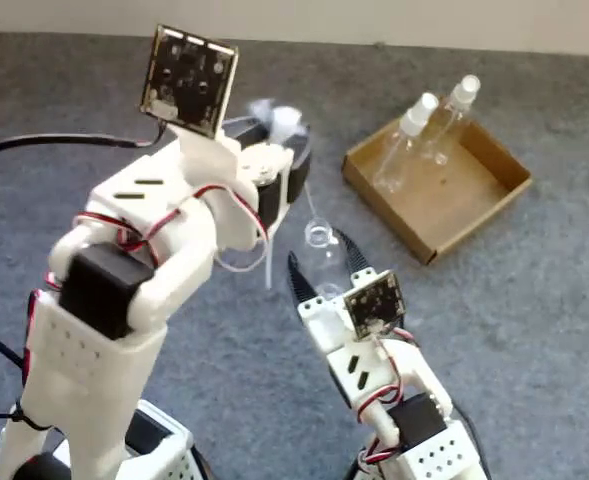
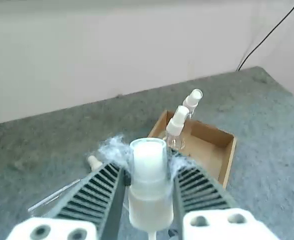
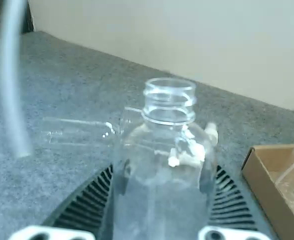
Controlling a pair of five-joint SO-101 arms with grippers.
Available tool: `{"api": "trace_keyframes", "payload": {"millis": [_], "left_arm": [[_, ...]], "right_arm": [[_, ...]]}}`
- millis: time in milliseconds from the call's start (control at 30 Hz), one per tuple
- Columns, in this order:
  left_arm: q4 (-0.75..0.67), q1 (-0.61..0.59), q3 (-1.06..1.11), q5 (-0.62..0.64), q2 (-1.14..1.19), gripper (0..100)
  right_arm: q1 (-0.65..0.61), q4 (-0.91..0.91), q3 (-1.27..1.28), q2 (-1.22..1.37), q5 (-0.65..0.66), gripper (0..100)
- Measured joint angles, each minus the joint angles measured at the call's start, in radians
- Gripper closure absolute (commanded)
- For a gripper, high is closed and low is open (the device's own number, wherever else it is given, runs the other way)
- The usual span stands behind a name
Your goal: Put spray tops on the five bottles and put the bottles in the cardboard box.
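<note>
High view: the left gripper pinches a white plastic spray top, and the top's thin dip tube hangs just beside a clear plastic open-necked bottle. The right gripper clasps that bottle upright over the grey carpet. Well to the right, two clear capped bottles stand in the shallow brown cardboard box.

Left wrist view: ribbed dark fingers press the spray top from both sides, with the box beyond.

Right wrist view: the fingers grip the open-necked bottle. Behind it, another clear uncapped bottle lies flat on the carpet.
</note>
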Motion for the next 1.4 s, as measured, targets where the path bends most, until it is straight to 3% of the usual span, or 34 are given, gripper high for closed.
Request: {"api": "trace_keyframes", "payload": {"millis": [200,367,967,1400], "left_arm": [[-0.354,0.086,0.301,0.0,-0.129,98],[-0.565,0.117,0.405,0.0,-0.221,98],[-0.611,0.025,0.425,0.0,-0.256,98],[-0.611,0.098,0.6,0.0,-0.255,98]], "right_arm": [[0.0,0.002,0.0,0.0,0.0,83.8],[0.002,0.002,0.0,0.0,0.0,83.8],[0.002,0.002,0.0,0.0,0.0,83.8],[-0.002,0.002,0.0,0.0,0.0,83.8]]}}
